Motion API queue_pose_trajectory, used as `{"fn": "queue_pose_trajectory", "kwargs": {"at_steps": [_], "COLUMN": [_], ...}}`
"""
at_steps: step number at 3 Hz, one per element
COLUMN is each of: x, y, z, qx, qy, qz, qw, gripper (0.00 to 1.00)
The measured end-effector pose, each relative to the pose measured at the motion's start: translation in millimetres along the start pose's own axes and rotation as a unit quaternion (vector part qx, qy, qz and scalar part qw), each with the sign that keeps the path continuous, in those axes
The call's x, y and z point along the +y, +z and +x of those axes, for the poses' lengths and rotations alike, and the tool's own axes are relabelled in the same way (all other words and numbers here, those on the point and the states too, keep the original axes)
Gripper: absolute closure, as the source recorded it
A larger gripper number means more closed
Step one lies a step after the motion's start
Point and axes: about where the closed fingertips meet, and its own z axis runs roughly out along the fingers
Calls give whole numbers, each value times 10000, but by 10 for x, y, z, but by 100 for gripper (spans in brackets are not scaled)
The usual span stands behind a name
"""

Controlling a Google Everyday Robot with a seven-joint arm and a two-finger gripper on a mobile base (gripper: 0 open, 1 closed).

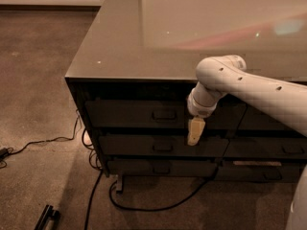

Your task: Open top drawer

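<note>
The top drawer (139, 113) is the wide dark front at the top of the left stack, under the glossy tabletop. Its small rectangular pull (164, 114) sits at the centre. The drawer front lies flush with the fronts below it. My gripper (195, 133) hangs from the white arm (249, 87), pointing down in front of the drawers. It is to the right of the pull and a little below it, apart from it.
Two slimmer drawer fronts (163, 146) lie below the top drawer. Another stack of drawers (273, 147) is on the right. Black cables (96, 176) trail on the carpet by the cabinet's left corner. A dark bar (45, 218) lies on the floor at bottom left.
</note>
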Motion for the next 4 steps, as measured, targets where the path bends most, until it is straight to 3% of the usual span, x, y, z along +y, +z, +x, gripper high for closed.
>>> {"fn": "queue_pose_trajectory", "kwargs": {"at_steps": [1, 2, 4], "x": [31, 207, 190], "y": [-5, -43, -179], "z": [-21, -146, -175], "qx": [27, 187, 189], "qy": [-45, -319, -321], "qz": [-11, -82, -82], "qw": [10000, 9993, 9993], "gripper": [25, 49, 95]}}
